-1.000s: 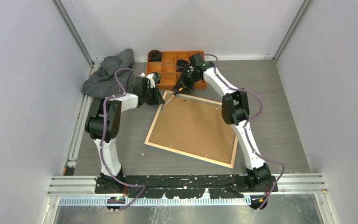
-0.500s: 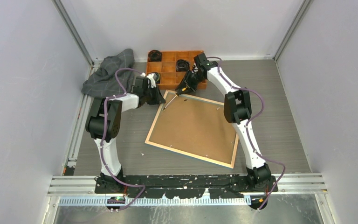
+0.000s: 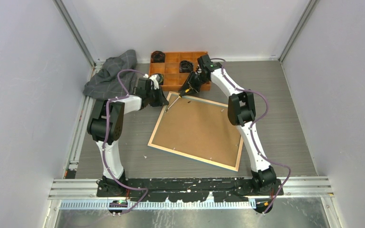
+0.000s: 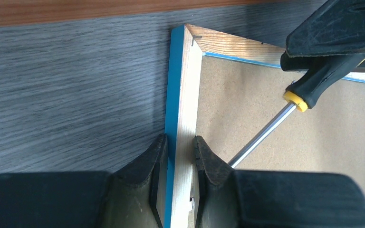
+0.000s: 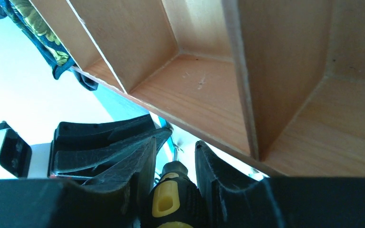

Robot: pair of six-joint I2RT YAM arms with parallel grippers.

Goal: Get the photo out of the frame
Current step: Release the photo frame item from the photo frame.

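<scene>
On the grey wood-grain table (image 3: 275, 109), the thin blue-fronted, pale-wood-rimmed picture frame (image 4: 186, 95) lies face down, brown backing board (image 3: 197, 128) up, left gripper (image 4: 179, 140) clenched on its left rim near the far corner, right gripper (image 5: 174, 145) grasping a black-and-yellow screwdriver (image 4: 261, 135), shaft angled over the board.

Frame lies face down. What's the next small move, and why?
Probably pry the screwdriver tip under the metal tab holding the backing board: the left gripper clamps the frame rim, the right gripper holds the screwdriver angled down beside it, with the board in place.
</scene>
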